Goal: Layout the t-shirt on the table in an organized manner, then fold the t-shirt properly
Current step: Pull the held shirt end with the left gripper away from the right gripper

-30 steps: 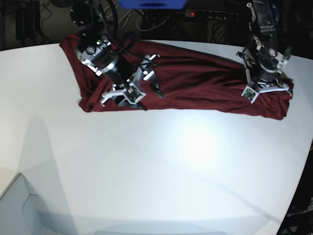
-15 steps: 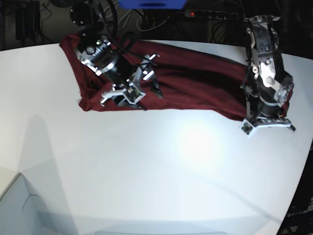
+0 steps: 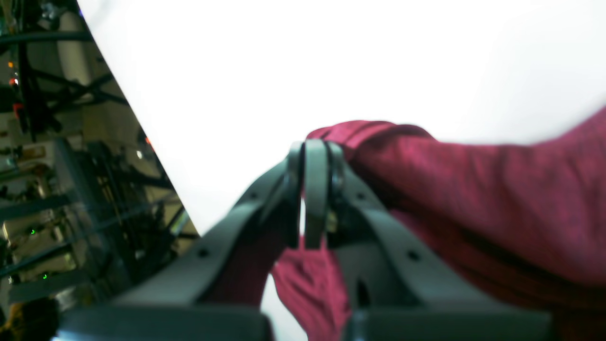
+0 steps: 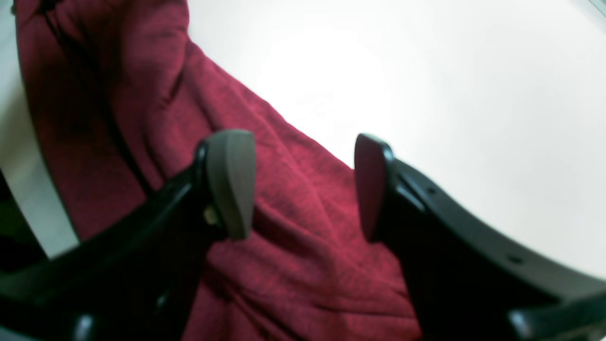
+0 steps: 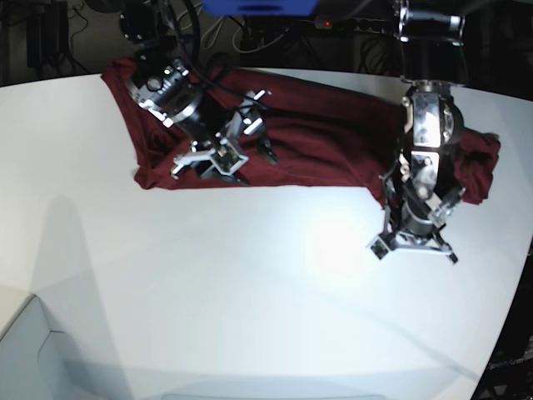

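Surface near edge: bare white surface (image 5: 250, 317) up front, glossy, with a bright glare patch; nothing rests on it here.
Left end effector: left end effector (image 5: 414, 240) sits nearest on the base view's right, jaws pressed together and pinching a fold of the t-shirt (image 5: 333, 142); the wrist view confirms it, left end effector (image 3: 310, 189) clamped with maroon cloth bunched on both sides of the tips.
Reason for that hold: looks like an edge or corner is being drawn toward the near side, my guess being to spread the bunched cloth out flat for the layout step.
T-shirt position: lying across the far part of the surface as a long wrinkled band, one end rumpled near the right rim, the other reaching the far left; not yet flat, not yet folded.
Right end effector: right end effector (image 5: 218, 154) hangs over the shirt's left portion, jaws wide apart, holding nothing; wrist view shows right end effector (image 4: 298, 184) with maroon fabric (image 4: 293, 246) below the gap and no cloth between the pads.
Reason for that pose: seems poised to pick a second grip point, though which part of the shirt lies beneath I cannot tell.
Containers: none in view, nothing to report inside anything.
Far background: dark clutter and cables beyond the surface, too dim to read.
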`<state>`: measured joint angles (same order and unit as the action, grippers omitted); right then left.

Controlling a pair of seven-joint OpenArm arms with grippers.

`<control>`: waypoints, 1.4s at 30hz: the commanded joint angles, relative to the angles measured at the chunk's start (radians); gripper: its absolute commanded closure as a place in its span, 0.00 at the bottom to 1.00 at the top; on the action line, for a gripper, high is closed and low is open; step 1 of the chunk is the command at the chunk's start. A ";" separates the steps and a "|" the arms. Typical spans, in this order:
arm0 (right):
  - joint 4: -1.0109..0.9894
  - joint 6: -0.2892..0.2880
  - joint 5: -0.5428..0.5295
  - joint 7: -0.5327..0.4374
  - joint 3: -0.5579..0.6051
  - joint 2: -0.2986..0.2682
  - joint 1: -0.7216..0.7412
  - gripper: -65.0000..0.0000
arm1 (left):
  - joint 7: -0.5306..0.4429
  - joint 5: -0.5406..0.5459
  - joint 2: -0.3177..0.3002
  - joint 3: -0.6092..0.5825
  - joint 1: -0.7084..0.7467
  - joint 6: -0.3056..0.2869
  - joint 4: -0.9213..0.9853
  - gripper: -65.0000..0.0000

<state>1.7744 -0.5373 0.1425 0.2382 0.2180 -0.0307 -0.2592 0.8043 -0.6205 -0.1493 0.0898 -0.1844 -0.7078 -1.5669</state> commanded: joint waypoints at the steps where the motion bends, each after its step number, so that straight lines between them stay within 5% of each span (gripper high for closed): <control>1: 0.017 -0.002 -0.014 -0.027 0.001 0.002 0.007 0.48 | -0.015 -0.005 -0.003 -0.003 -0.043 0.010 0.001 0.99; 9: 0.017 0.000 -0.014 -0.027 0.001 0.002 0.007 0.48 | -0.020 -0.003 0.004 -0.097 -0.224 0.010 0.239 0.99; 17: 0.017 0.000 -0.014 -0.026 0.001 0.002 0.007 0.48 | -0.066 -0.012 0.075 -0.112 -0.307 0.010 0.406 0.98; 19: 0.017 0.000 -0.014 -0.026 0.001 0.002 0.005 0.48 | -0.073 -0.012 0.080 -0.111 -0.309 0.010 0.408 0.94; 27: 0.017 0.000 -0.014 -0.027 0.001 0.002 0.005 0.48 | -0.076 -0.006 0.070 -0.111 -0.254 0.010 0.288 0.45; 42: 0.017 0.000 -0.014 -0.032 0.001 0.001 0.005 0.48 | -0.081 -0.003 -0.043 -0.069 -0.016 0.010 0.191 0.42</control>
<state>1.7741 -0.5373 0.1432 0.2359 0.2180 -0.0330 -0.2607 0.7284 -0.6243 -0.1890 0.0193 -0.1802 -0.7063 -1.3605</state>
